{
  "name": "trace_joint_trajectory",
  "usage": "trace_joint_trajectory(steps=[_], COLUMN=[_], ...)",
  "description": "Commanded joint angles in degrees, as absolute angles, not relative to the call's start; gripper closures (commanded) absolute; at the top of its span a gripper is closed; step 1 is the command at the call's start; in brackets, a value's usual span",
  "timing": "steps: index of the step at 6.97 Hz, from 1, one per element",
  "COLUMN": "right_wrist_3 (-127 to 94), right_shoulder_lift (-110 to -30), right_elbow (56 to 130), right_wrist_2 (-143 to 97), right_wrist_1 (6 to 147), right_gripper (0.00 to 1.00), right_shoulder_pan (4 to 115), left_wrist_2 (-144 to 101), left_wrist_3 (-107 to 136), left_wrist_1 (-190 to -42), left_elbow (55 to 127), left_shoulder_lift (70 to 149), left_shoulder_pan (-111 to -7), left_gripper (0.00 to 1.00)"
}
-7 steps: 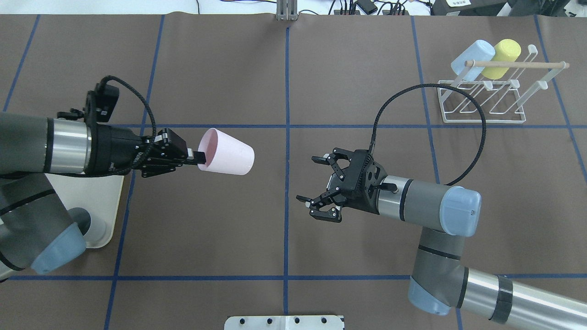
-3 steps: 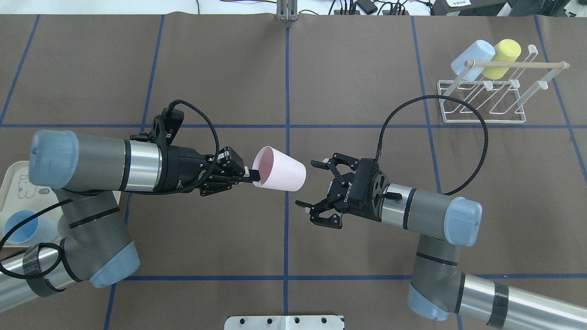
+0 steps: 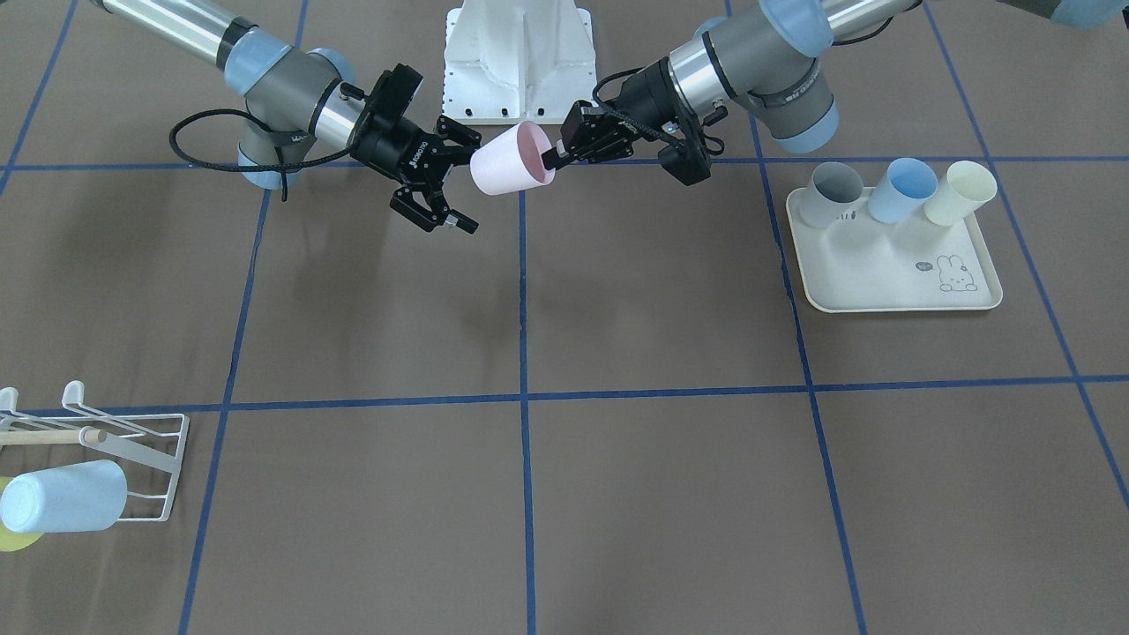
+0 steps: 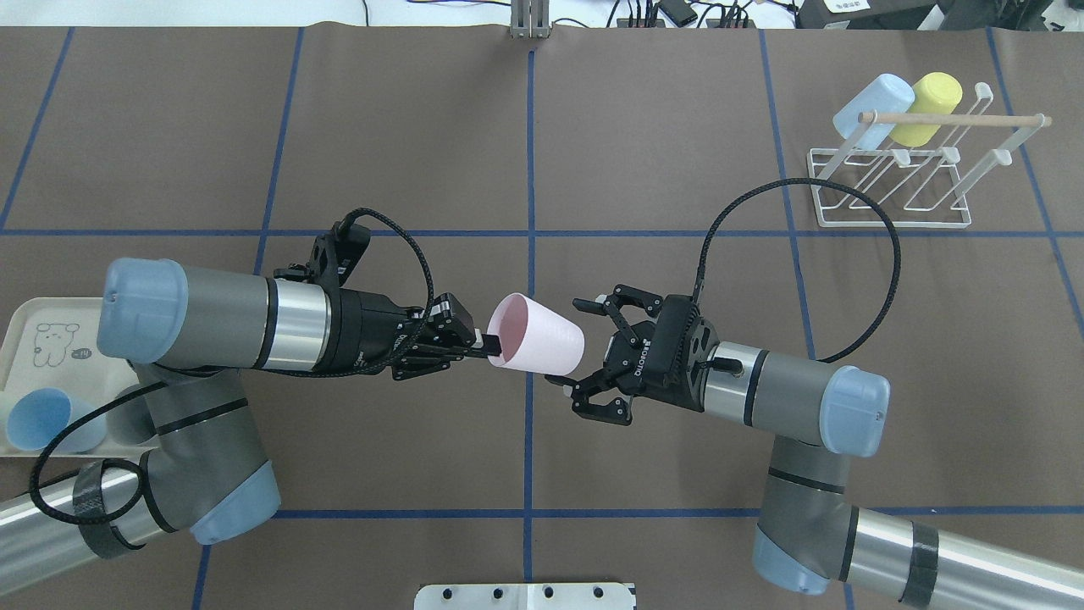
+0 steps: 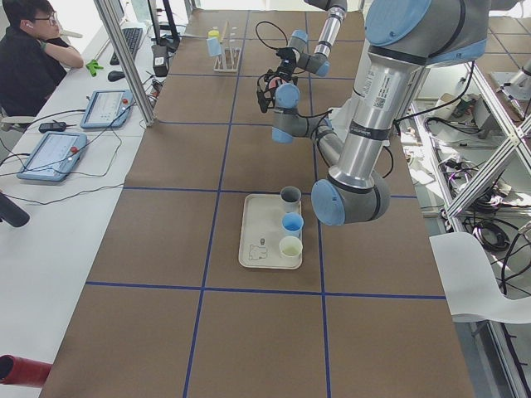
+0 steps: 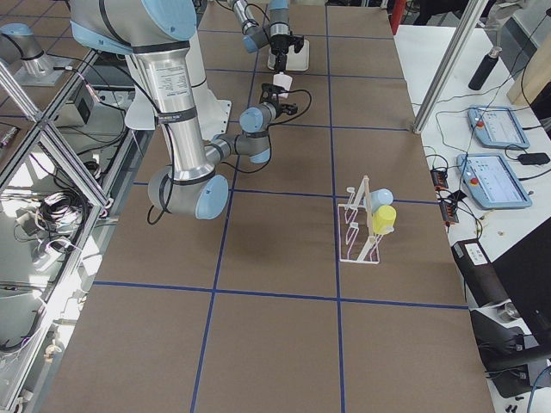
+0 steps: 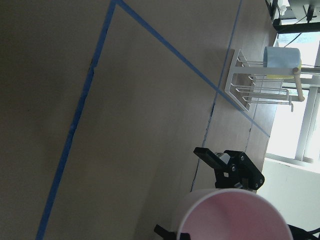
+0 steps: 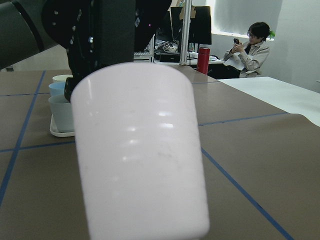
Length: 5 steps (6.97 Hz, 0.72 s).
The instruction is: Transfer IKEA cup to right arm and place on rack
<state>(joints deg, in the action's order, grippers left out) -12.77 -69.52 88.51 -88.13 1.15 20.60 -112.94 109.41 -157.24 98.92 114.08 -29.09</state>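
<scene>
The pink IKEA cup [image 4: 542,335] lies sideways in the air over the table's middle. My left gripper [image 4: 487,343] is shut on its rim, with one finger inside the mouth. My right gripper [image 4: 569,343] is open, and the cup's base sits between its spread fingers without a grip. The front view shows the same: cup [image 3: 507,168], left gripper [image 3: 556,159], right gripper [image 3: 467,183]. The cup's base fills the right wrist view [image 8: 140,155]. The white wire rack [image 4: 889,182] with its wooden dowel stands at the far right.
The rack holds a light blue cup [image 4: 872,110] and a yellow cup [image 4: 927,108]. A cream rabbit-printed tray [image 3: 891,265] on my left side carries a grey cup [image 3: 833,194], a blue cup [image 3: 904,190] and a cream cup [image 3: 961,194].
My left arm has moved right with the pink cup, bringing its base between the right gripper's open fingers. The right gripper has shifted slightly and stayed open.
</scene>
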Motion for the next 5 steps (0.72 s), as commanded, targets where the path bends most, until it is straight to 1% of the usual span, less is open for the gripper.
trace_joint_trajectory(steps=[1, 4, 5], right_wrist_3=[-12.74, -12.83, -12.75], right_shoulder_lift=[-69.52, -69.26, -69.08], right_elbow=[88.59, 88.68, 88.68], right_wrist_2=[-88.15, -88.15, -88.15], right_wrist_1=[1.14, 1.06, 1.14], right_gripper=[0.01, 0.02, 0.08], right_shoulder_pan=[20.13, 20.13, 20.04], left_wrist_2=[-112.94, -112.94, -112.94], left_wrist_3=[109.34, 109.25, 109.25], left_wrist_1=[-157.32, -157.32, -157.32], left_elbow=[96.08, 95.10, 94.92], left_shoulder_lift=[115.83, 116.28, 116.28], left_shoulder_pan=[-29.00, -29.00, -29.00], left_gripper=[1.00, 1.00, 1.00])
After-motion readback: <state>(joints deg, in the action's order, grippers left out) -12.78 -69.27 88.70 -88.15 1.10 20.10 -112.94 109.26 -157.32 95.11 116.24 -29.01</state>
